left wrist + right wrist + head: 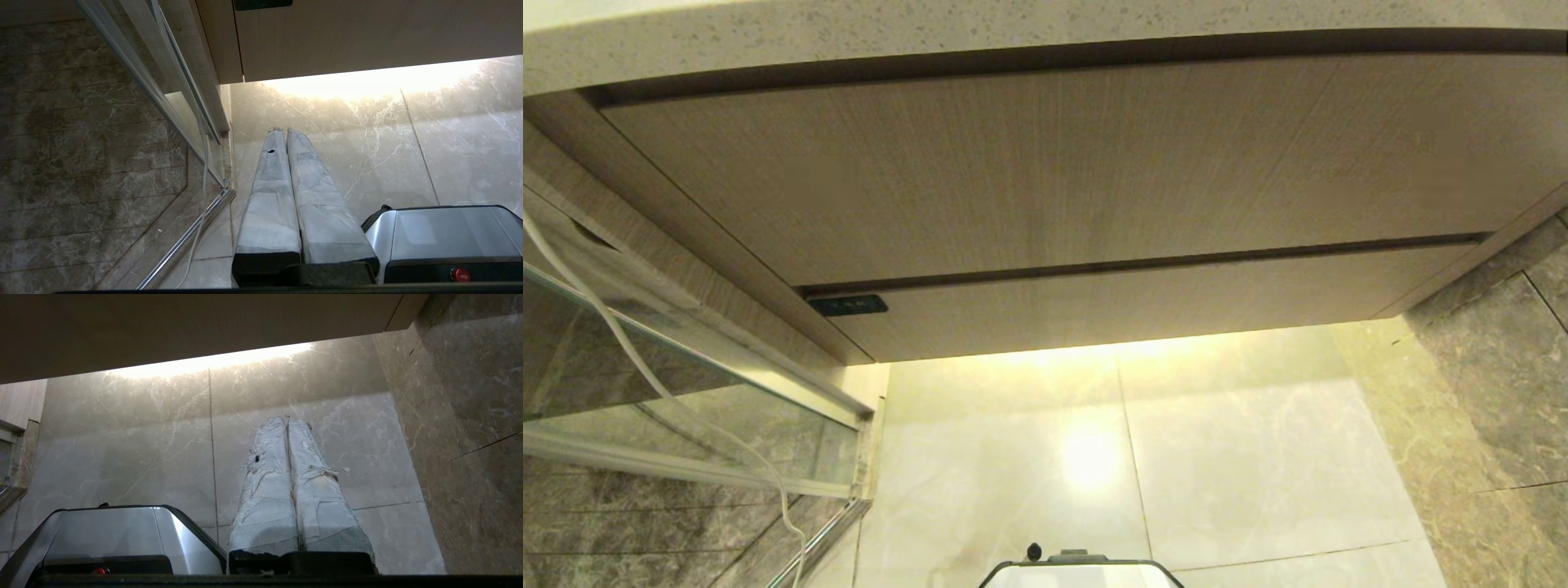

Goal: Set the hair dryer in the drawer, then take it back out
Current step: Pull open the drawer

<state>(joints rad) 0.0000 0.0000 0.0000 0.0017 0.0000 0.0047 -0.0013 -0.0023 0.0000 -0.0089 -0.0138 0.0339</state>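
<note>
While the drawer [1094, 171] is being kept shut, its length crosswise, both the left gripper [285, 131] and right gripper [287, 419] are being held with jaws pressed together, empty, above open floor [1217, 457].

No legible text, label, brand, number or sign appears in any view. The small dark plate [847, 305] on the lower wood-grain cabinet front [1143, 302] carries faint marks, too small to read.

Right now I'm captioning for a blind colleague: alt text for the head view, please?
A closed wood-grain cabinet front under a speckled stone countertop fills the view, a narrower panel below it. Light glows on the pale marble floor; a white cord hangs left.
</note>
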